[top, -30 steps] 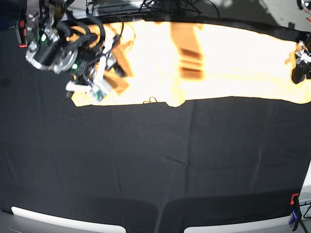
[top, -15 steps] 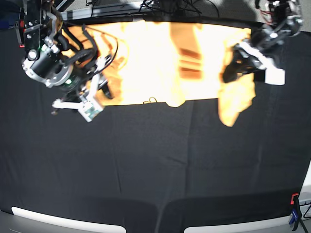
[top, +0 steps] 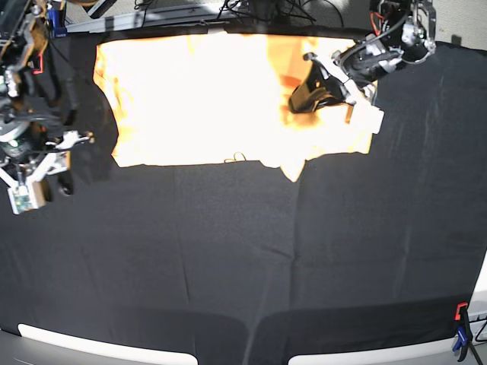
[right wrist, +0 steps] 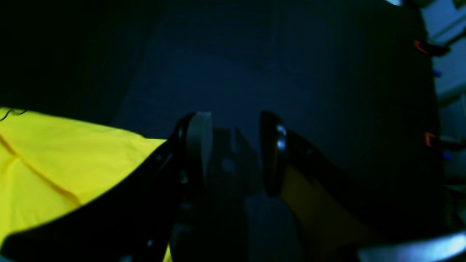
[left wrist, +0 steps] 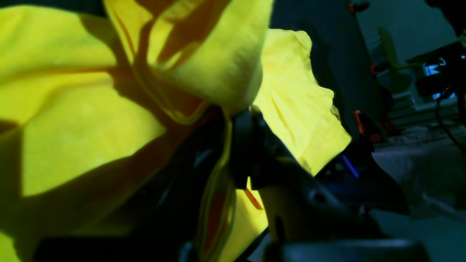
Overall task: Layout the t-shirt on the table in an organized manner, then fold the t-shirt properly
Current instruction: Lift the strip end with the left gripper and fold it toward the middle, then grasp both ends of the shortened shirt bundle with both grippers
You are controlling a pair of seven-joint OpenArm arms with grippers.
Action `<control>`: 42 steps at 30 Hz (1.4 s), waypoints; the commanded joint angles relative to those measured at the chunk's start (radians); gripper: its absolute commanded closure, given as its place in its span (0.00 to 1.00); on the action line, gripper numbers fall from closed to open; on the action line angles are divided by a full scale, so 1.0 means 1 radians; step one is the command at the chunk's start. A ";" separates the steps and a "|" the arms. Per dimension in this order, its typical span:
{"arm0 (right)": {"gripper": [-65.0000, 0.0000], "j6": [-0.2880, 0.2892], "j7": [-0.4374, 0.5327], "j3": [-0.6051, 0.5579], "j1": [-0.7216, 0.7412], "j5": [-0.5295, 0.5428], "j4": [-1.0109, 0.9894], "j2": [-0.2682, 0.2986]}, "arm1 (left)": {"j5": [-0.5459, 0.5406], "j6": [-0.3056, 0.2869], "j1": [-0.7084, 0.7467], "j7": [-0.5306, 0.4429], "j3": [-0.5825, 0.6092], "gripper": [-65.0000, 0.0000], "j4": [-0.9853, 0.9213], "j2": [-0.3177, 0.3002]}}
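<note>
The pale yellow t-shirt lies spread along the far side of the black table. Its right end is lifted and doubled back toward the middle. My left gripper hangs over that folded part, shut on the t-shirt. In the left wrist view a bunched hem of the t-shirt is pinched between the left gripper fingers. My right gripper is left of the shirt, over bare cloth. Seen from the right wrist, the right gripper is open and holds nothing, with the t-shirt edge at lower left.
White edge strips run along the table's near rim. A red clamp sits at the right front corner, and more red clamps line the side. Cables and frame parts crowd the back edge.
My left gripper has carried the shirt's right end leftward over the body. My right gripper has pulled away to the left, off the shirt.
</note>
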 commanded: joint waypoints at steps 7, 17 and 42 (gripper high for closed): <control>0.67 -0.003 0.019 0.006 0.011 0.054 -0.023 0.017 | -0.031 0.032 -0.057 -0.023 0.082 1.00 0.018 -0.002; 0.67 -0.002 0.023 0.006 0.011 0.054 -0.109 0.017 | -0.079 0.032 -0.144 0.013 0.257 0.48 0.019 -0.002; 0.67 0.154 -0.164 0.002 -0.008 0.454 -0.620 0.079 | 0.104 -0.036 -0.175 0.025 -0.282 0.48 0.019 -0.076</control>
